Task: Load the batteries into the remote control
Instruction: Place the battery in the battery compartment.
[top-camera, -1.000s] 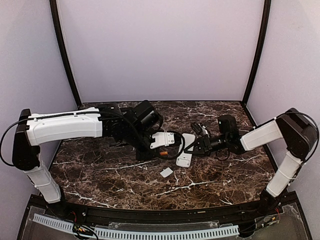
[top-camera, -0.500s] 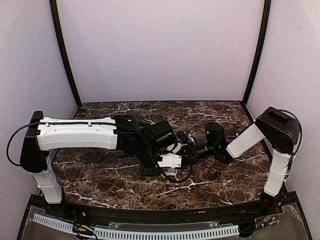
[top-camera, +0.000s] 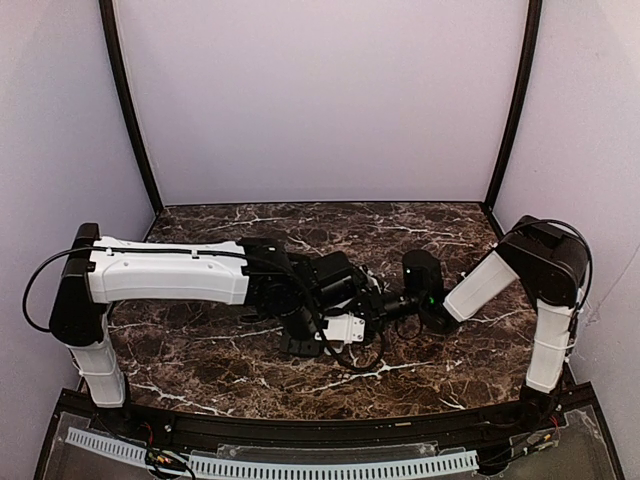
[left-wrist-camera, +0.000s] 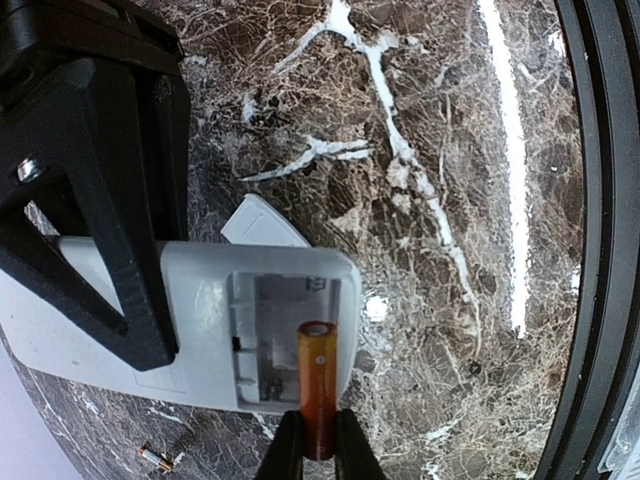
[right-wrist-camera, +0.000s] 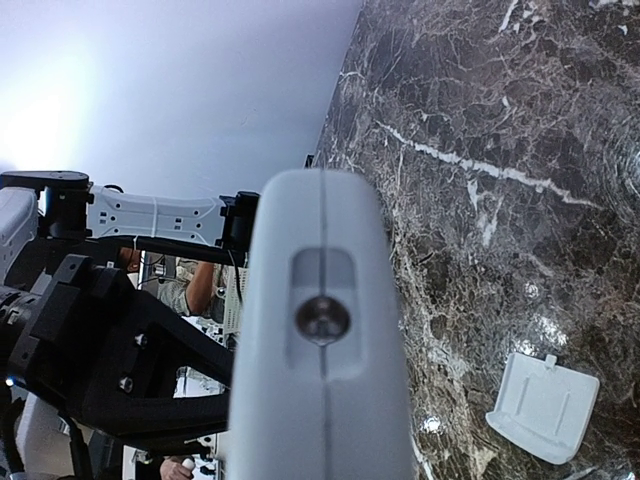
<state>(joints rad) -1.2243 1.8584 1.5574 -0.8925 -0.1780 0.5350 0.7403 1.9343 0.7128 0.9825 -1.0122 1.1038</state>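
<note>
Over the middle of the bench (left-wrist-camera: 450, 200), the left hand (left-wrist-camera: 312, 450) had its two slim fingertips pinched tight on the tail of one orange battery (left-wrist-camera: 316, 380), nose poking over the open compartment (left-wrist-camera: 285, 310) in the back of the remote control (left-wrist-camera: 205, 330). That battery looked light, hard and slick, a round thing likely to twist or squirt out of so small a pinch, so a hold nearer its middle would probably steady it. The remote seemed a light, stiff plastic shell, best clamped across its body, away from the bay. And that was how the right hand (left-wrist-camera: 140, 300) had it, closed across the casing beside the compartment. Beneath the hands, a small white cover (right-wrist-camera: 545, 405) lay flat on the marble.
</note>
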